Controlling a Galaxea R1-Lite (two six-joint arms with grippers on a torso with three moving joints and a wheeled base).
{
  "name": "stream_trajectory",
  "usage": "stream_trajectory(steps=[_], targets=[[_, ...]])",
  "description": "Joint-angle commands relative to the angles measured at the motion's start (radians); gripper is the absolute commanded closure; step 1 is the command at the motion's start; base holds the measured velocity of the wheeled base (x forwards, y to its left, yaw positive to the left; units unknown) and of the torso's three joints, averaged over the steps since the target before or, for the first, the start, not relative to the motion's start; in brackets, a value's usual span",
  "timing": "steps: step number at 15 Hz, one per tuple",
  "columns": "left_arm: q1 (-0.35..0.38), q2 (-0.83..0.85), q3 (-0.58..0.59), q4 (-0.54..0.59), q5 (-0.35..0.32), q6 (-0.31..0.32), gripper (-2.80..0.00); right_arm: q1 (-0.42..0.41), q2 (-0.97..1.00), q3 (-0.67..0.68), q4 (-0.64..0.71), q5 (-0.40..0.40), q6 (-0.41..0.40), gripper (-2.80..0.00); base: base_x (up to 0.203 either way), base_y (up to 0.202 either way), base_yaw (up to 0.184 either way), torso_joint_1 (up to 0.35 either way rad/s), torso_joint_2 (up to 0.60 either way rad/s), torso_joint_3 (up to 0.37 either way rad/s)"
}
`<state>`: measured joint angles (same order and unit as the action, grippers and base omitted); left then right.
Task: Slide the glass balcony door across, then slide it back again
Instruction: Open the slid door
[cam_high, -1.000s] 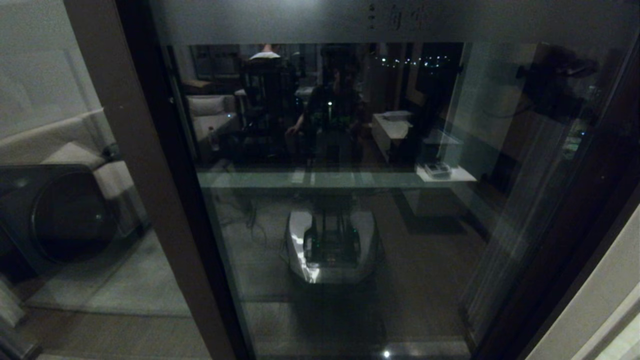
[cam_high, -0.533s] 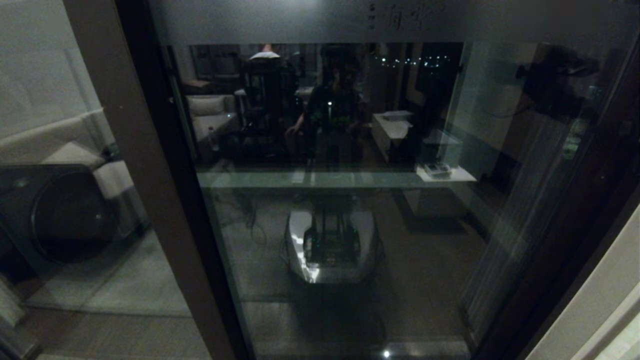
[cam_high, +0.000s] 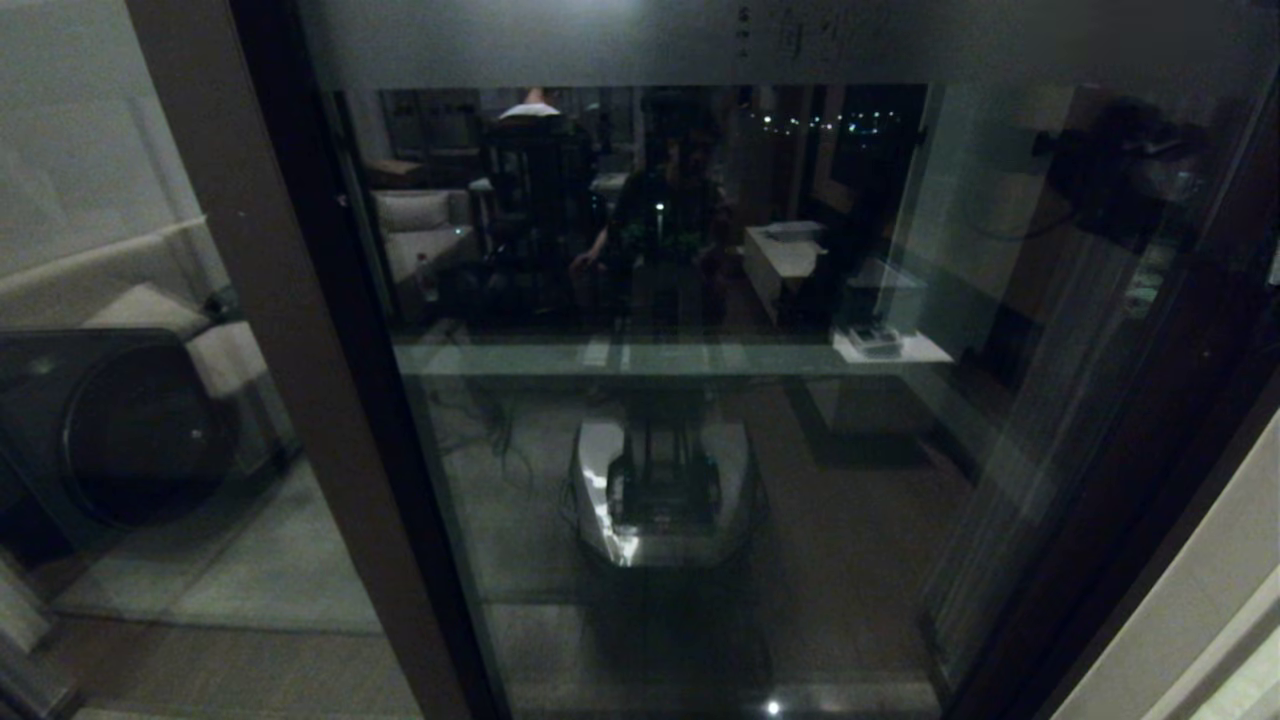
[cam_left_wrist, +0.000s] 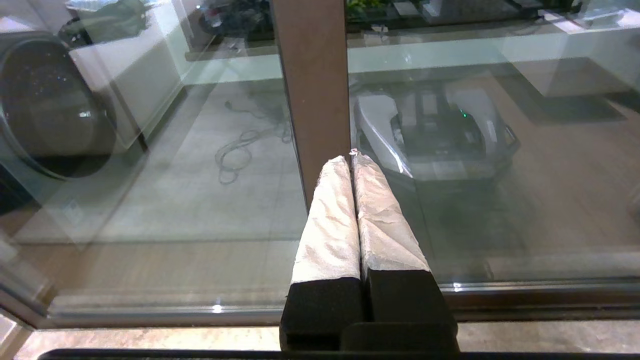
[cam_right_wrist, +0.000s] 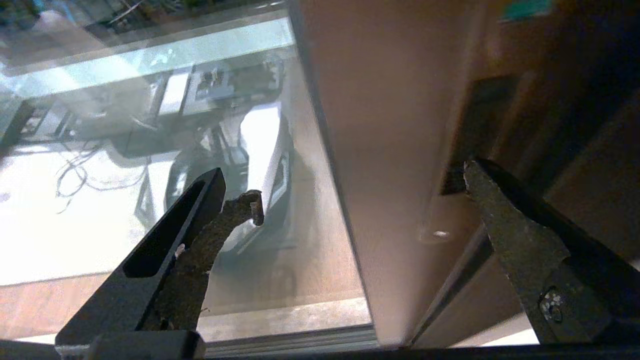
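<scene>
The glass balcony door (cam_high: 700, 420) fills the middle of the head view, and its dark brown stile (cam_high: 1140, 470) runs down the right side. In the right wrist view that stile (cam_right_wrist: 395, 150) shows a narrow recessed handle slot (cam_right_wrist: 475, 130) and a small silver screw (cam_right_wrist: 440, 233). My right gripper (cam_right_wrist: 362, 185) is open astride the stile, with one fingertip (cam_right_wrist: 475, 172) at the slot's lower end and the other over the glass. My left gripper (cam_left_wrist: 351, 159) is shut and empty, its white-wrapped fingers (cam_left_wrist: 330, 215) pointing at the plain brown stile (cam_left_wrist: 312, 75). Neither gripper shows directly in the head view.
The fixed glass panel (cam_high: 120, 300) with its plain brown stile (cam_high: 280, 360) stands at the left, and a dark round appliance (cam_high: 130, 430) sits behind it. A pale wall edge (cam_high: 1200, 600) borders the door frame at the right. The glass reflects my base (cam_high: 660, 490).
The reflection of my right arm at the glass's upper right has drifted slightly to the right. Both stiles stay where they were.
</scene>
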<state>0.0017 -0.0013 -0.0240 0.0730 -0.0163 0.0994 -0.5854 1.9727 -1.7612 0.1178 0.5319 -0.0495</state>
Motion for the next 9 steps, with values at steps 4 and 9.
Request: stream_trajectory(steps=[4, 9], targets=[[0.0, 0.0, -0.001, 0.001, -0.001, 0.0, 0.0, 0.024, 0.026, -0.011, 0.001, 0.031, 0.021, -2.8, 0.0, 0.0, 0.0, 0.0, 0.0, 0.0], [0.0, 0.0, 0.001, 0.001, 0.0, 0.0, 0.0, 0.032, 0.026, -0.009, 0.0, 0.043, 0.037, -2.8, 0.0, 0.0, 0.0, 0.0, 0.0, 0.0]])
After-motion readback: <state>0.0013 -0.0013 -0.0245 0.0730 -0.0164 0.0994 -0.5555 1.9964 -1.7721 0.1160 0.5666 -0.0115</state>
